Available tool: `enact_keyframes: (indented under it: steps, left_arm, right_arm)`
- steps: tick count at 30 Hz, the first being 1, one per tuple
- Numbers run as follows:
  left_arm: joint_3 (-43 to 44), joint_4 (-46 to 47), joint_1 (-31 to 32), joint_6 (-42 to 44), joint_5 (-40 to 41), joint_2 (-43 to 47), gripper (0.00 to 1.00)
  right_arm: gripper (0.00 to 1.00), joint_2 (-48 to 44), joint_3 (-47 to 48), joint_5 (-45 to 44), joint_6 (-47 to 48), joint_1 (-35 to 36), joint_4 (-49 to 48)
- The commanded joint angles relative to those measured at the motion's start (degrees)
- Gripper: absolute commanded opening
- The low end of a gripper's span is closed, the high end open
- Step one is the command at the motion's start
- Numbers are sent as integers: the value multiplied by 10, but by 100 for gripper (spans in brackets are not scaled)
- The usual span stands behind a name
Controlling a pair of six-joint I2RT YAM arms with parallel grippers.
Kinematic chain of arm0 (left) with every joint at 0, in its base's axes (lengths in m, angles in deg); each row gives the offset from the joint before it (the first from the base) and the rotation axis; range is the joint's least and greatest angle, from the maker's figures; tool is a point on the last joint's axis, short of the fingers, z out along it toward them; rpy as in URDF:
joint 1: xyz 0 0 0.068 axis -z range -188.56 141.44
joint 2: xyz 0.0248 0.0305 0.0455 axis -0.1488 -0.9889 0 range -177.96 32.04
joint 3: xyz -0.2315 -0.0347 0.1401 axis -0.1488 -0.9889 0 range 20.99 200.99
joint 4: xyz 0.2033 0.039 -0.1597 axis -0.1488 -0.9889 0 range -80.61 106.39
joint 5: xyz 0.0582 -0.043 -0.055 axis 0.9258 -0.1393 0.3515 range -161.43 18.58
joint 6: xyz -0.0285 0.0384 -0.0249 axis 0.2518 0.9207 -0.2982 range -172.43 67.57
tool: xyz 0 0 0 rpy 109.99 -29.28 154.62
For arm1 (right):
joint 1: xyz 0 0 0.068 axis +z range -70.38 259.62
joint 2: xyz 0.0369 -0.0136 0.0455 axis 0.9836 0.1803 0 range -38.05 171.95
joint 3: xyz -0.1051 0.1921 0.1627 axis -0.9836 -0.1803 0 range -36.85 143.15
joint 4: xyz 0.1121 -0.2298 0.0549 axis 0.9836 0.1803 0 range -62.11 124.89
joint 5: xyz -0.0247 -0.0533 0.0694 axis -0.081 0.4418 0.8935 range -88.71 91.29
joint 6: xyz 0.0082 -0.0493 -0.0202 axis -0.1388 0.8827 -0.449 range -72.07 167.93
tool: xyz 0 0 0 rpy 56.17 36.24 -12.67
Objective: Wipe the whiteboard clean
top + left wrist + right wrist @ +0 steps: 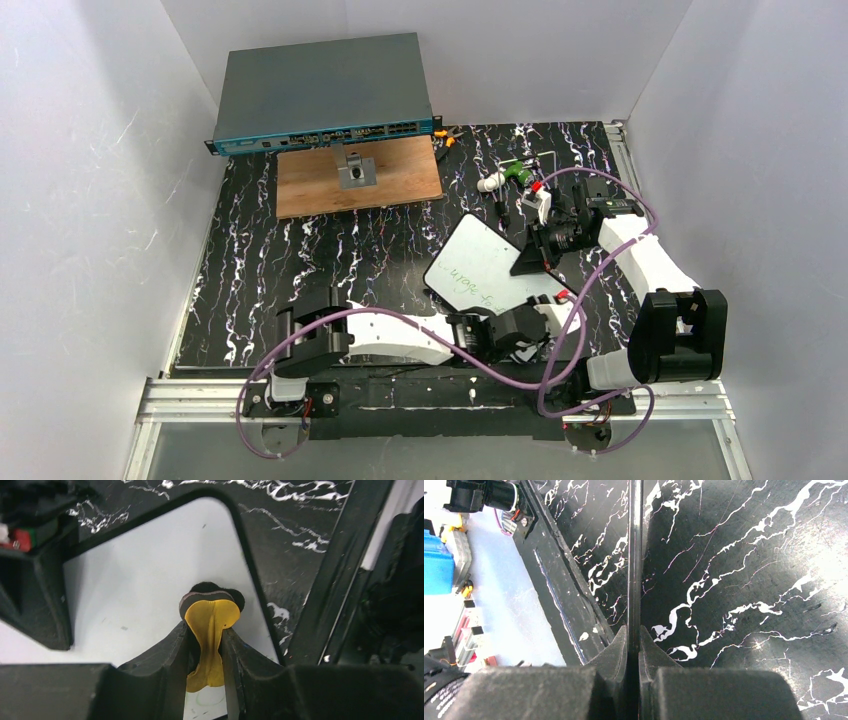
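Between the left claw's (207, 630) fingers sits a yellow eraser (210, 622). They are closed on it, and its dark felt end is pressed onto the whiteboard (150, 570) close to the board's right rim. The right claw (634, 635) is clamped on the board's thin dark rim, which the right wrist view shows edge-on running straight ahead of its fingertips. That arm seems to be steadying the board in the air above the black marbled surface (330, 250).

Judging by this, wiping is the step in hand. The white area just ahead of the pad looks clean. From above, green handwriting (468, 282) shows to the left of the left claw, on the part of the board away from the right claw.

The next move likely calls for dragging the felt leftward across those lines with steady downward pressure while the right claw holds firm so the board does not slide.

No container can be made out anywhere around either claw.
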Motion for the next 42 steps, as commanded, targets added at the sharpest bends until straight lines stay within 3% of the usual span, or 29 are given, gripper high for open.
enact_keyframes:
  steps: [1,12,42]
  left_arm:
    - [59,-23,12,0,-5,-16,0]
    - [125,-111,13,-7,21,-57,0]
    - [91,-171,38,-14,-15,-57,0]
  right_arm:
    - [1,-16,13,24,24,0,-17]
    - [1,-17,14,24,25,0,-17]
    - [1,-13,15,22,25,0,-17]
